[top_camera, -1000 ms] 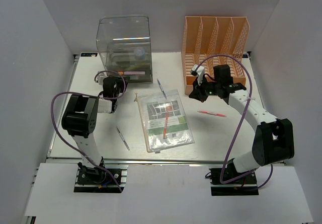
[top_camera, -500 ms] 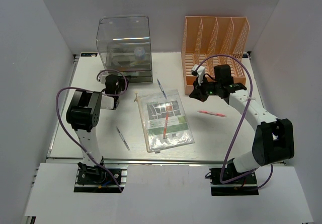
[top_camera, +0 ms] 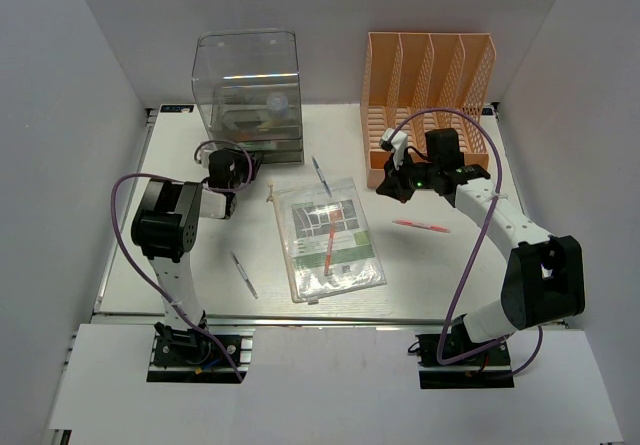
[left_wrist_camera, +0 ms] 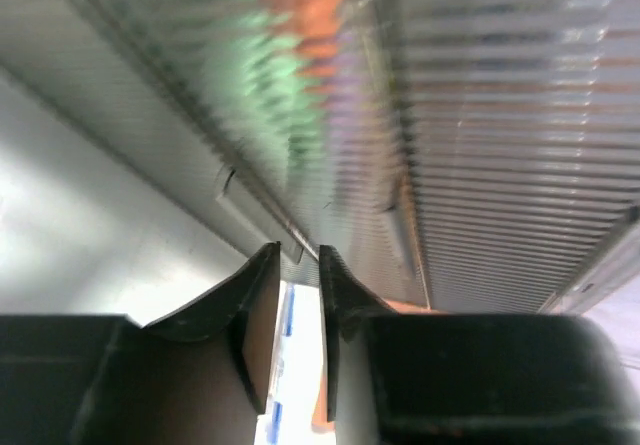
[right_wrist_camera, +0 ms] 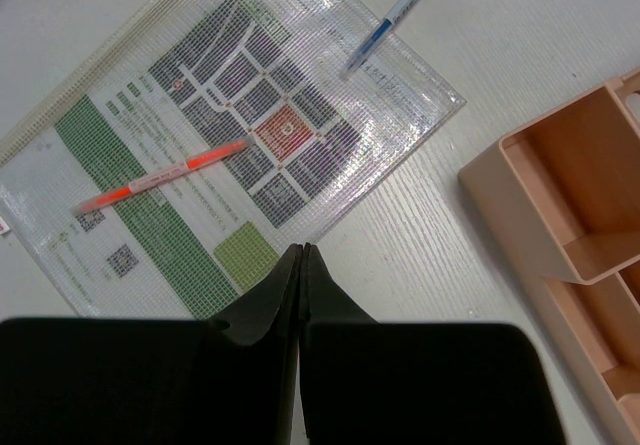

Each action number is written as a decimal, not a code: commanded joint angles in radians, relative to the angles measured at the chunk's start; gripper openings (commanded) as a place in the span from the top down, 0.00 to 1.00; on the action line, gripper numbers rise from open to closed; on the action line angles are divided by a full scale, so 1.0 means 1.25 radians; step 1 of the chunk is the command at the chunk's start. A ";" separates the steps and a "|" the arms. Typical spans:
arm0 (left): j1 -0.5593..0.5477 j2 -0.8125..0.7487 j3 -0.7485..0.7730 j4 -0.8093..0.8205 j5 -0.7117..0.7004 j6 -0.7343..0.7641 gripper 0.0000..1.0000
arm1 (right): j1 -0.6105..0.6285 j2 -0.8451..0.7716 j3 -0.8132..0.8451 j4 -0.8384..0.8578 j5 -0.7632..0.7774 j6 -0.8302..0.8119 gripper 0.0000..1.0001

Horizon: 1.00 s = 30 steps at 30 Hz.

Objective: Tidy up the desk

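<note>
The desk [top_camera: 180, 255] is a white tabletop. On it lies a mesh pouch [top_camera: 328, 237] holding a printed sheet, with an orange pen [top_camera: 329, 251] resting on top. My left gripper [top_camera: 238, 157] is right up against the front of the clear drawer box [top_camera: 250, 95]. In the left wrist view, the left gripper [left_wrist_camera: 298, 255] is open by a narrow gap, nothing between the jaws, facing the box's ribbed front [left_wrist_camera: 480, 115]. My right gripper [top_camera: 385, 187] hovers between the pouch and the file rack. In its wrist view, the right gripper [right_wrist_camera: 303, 248] is shut and empty above the pouch's edge [right_wrist_camera: 200, 165].
An orange file rack [top_camera: 430, 95] stands at the back right, its corner [right_wrist_camera: 570, 195] close to my right gripper. A blue pen [top_camera: 320, 175] lies at the pouch's far edge, a red pen [top_camera: 420, 226] to its right, and a grey pen [top_camera: 244, 274] to its left.
My left arm swung its elbow and brought the gripper closer to the drawer box, then began to open its jaws. The right arm and the items on the desk have not moved.
</note>
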 commanded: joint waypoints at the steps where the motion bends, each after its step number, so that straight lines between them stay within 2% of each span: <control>1: 0.011 -0.012 -0.017 0.005 0.051 -0.020 0.63 | -0.005 -0.004 -0.003 -0.004 -0.020 -0.014 1.00; 4: 0.011 -0.017 -0.020 -0.007 0.052 -0.024 0.56 | -0.004 -0.004 -0.002 -0.006 -0.021 -0.017 1.00; 7: 0.011 -0.014 -0.017 -0.016 0.036 -0.028 0.53 | -0.005 -0.004 -0.003 -0.009 -0.023 -0.018 1.00; 19: 0.011 0.051 -0.038 0.138 -0.028 -0.076 0.72 | -0.005 0.002 -0.002 -0.013 -0.026 -0.025 1.00; 30: 0.011 0.087 -0.078 0.283 -0.056 -0.095 0.67 | -0.003 0.010 0.000 -0.018 -0.030 -0.027 1.00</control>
